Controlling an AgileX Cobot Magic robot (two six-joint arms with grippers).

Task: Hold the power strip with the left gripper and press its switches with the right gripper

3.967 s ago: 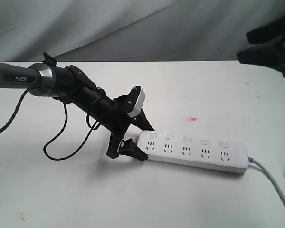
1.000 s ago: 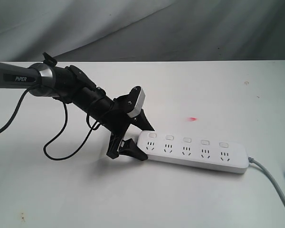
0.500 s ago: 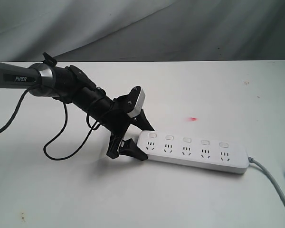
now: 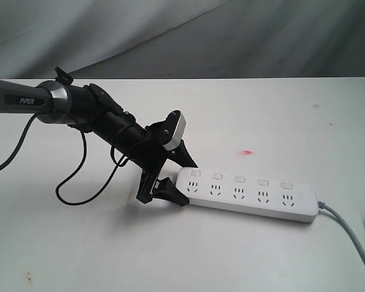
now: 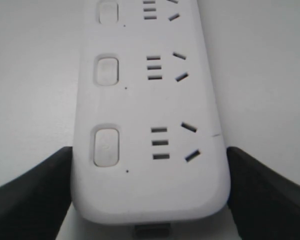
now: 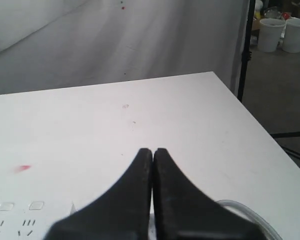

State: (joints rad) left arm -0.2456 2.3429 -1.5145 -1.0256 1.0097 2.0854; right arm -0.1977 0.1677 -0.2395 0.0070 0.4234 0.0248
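Observation:
The long white power strip (image 4: 249, 194) lies flat on the white table (image 4: 261, 115), sockets up. Its row of small switches (image 4: 239, 179) runs along the far edge. My left gripper (image 4: 188, 182) is shut on the strip's left end, one black finger on each long side. In the left wrist view the fingers (image 5: 35, 190) press both sides of the power strip (image 5: 150, 100), with the nearest switch (image 5: 106, 146) close by. My right gripper (image 6: 152, 150) is shut with nothing in it, held off to the front right of the strip. It is out of the exterior view.
The strip's grey cable (image 4: 350, 234) curves off toward the front right; the right wrist view shows the cable (image 6: 240, 210) beside my fingers. A small red mark (image 4: 247, 151) lies behind the strip. The left arm's thin black wire (image 4: 79, 182) loops on the table. A grey curtain (image 4: 182, 36) hangs behind.
The right arm, seen at the upper right corner four seconds ago, has left the exterior view. The left gripper and the strip have not moved.

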